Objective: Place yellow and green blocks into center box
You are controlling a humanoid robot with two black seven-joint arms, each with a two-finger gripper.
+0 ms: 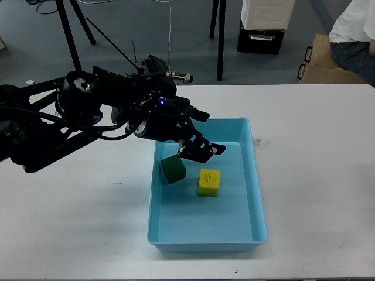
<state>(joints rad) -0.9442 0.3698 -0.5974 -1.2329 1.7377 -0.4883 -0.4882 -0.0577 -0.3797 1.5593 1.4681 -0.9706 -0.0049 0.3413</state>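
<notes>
A light blue box (255, 175) stands in the middle of the white table. A green block (173, 169) lies inside it by the left wall. A yellow block (208, 182) lies just to its right on the box floor. My left gripper (202, 133) hangs open above the far left part of the box, above the two blocks and apart from them. It holds nothing. My right arm is out of view.
The white table (316, 175) stretches to the right of the box and in front of it. Beyond the far edge are black stand legs (220, 41), a cardboard box (325, 61) and a seated person (354, 29).
</notes>
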